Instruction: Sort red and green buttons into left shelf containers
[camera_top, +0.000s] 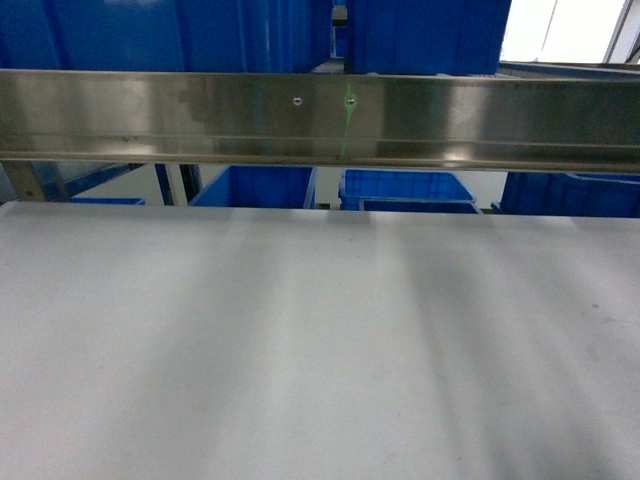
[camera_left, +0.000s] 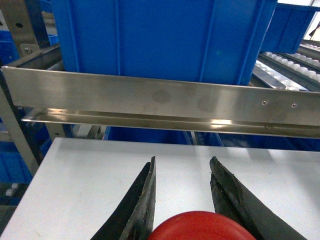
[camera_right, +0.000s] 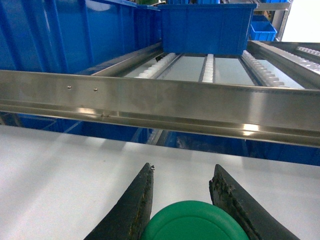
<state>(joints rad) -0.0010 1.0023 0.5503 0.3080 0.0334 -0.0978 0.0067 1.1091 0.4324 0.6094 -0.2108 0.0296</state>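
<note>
From the head, my pale grey counter (camera_top: 300, 350) fronts the stainless-steel shelf crossbar (camera_top: 320, 118). My left tool (camera_left: 182, 200) pinches the red mushroom-capped button (camera_left: 200, 227), aimed at the big blue plastic bin (camera_left: 160, 35). My right tool (camera_right: 181, 200) pinches the green-capped button (camera_right: 192, 222), ready for sorting.

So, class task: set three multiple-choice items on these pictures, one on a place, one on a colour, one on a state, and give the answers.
1. Where is the red button?
A. between the left gripper's fingers
B. inside a bin
C. on the steel rail

2. What colour is the cap in the right gripper?
A. yellow
B. green
C. black

3. What lies on the white tabletop in the head view?
A. two buttons
B. a bin
C. nothing visible

Answers: 1 A, the red cap sits between the left gripper fingers; 2 B, the green button shows there; 3 C, only bare surface shows.
</note>
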